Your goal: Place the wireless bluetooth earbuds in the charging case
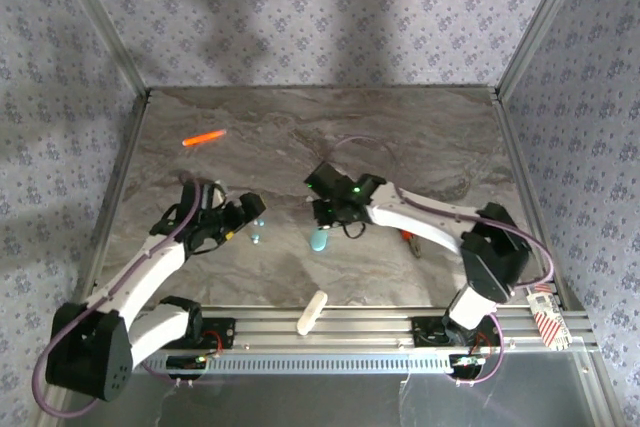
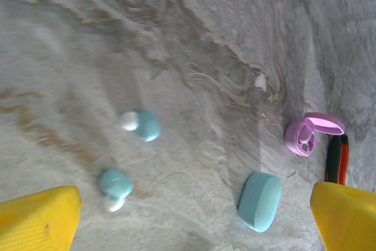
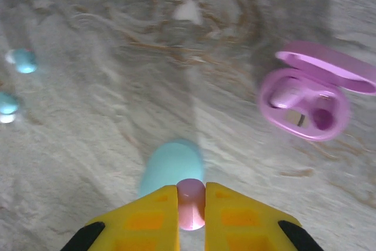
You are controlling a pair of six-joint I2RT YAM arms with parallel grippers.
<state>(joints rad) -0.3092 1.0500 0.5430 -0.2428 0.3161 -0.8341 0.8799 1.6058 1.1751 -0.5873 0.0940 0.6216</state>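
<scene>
The right gripper [image 3: 191, 191] is clenched on a pink earbud [image 3: 191, 211], pinching its rounded body between the yellow fingertips above the closed teal case [image 3: 170, 168]. The bud looks light, hard and glossy, so it is probably slippery, and a firm pinch across its widest part seems the safest hold. The open pink case [image 3: 305, 101] lies to the right on the counter [image 3: 117, 133]. One of its wells holds a pale bud [image 3: 286, 95] and the other looks empty. Two teal earbuds [image 2: 141, 124] lie loose near each other, with the left gripper [image 2: 191, 218] hanging released above them, jaws wide.
</scene>
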